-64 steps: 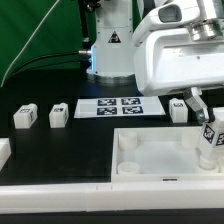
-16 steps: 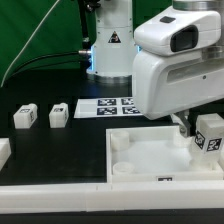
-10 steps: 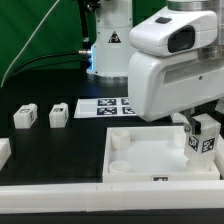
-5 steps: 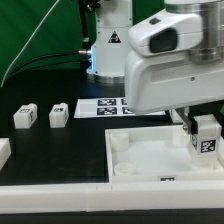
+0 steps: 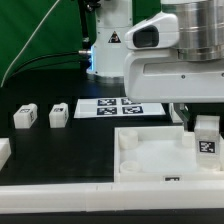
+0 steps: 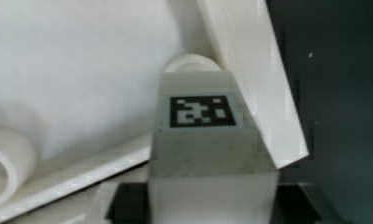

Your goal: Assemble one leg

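My gripper [image 5: 205, 118] is shut on a white leg [image 5: 207, 140] with a black-and-white tag on its face. It holds the leg upright over the near corner of the large white square panel [image 5: 150, 158], at the exterior view's right. In the wrist view the leg [image 6: 204, 130] fills the middle, with dark fingers [image 6: 126, 203] on both sides of it. Its far end points at a round corner hole by the panel's raised rim [image 6: 245, 60]. I cannot tell whether the leg touches the panel.
Two more small tagged white blocks [image 5: 25, 117] [image 5: 58, 114] stand on the black table at the exterior view's left. The marker board [image 5: 117, 107] lies behind the panel. A long white bar [image 5: 60, 190] lies along the front edge, and another white part [image 5: 4, 152] sits at the far left.
The arm has swung so its body now stands slightly lower and further left in the exterior view. The leg stays in the gripper over the panel's near right corner, slightly lower.
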`<state>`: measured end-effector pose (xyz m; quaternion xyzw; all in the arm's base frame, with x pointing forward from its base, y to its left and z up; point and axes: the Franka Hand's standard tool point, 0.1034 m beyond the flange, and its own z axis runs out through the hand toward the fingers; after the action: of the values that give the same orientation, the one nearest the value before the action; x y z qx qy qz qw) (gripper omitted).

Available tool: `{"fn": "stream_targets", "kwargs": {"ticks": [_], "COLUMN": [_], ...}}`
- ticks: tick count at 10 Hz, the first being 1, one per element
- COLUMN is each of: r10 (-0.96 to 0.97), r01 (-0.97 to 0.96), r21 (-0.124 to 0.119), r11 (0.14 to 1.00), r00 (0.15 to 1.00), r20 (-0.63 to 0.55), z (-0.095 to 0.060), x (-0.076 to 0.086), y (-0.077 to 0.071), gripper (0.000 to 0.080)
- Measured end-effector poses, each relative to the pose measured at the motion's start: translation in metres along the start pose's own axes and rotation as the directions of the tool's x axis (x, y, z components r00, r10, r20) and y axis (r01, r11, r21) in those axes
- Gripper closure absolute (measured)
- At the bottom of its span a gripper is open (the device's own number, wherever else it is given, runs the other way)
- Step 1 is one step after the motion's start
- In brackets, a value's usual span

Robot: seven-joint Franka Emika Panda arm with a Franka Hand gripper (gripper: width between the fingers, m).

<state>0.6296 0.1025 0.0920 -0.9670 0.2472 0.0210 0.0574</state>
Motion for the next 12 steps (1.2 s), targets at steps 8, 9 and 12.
{"fn": "stream_targets", "kwargs": {"ticks": [8,9,12], "r10": [0.734,0.805,0.882], "r01": [-0.733,-0.805,-0.882], "r21": [0.016,0.016,0.012], "r11": [0.680,0.593,0.471], "r00": [0.679,0.593,0.471], "r20": [-0.015,-0.012,0.007], "z": [-0.0009,-0.0008,-0.0006], "x": [0.0023,0.0012,0.0011], "y": [0.0018,0.0013,0.0027], "gripper": [0.0509,0.0509,0.0494]}}
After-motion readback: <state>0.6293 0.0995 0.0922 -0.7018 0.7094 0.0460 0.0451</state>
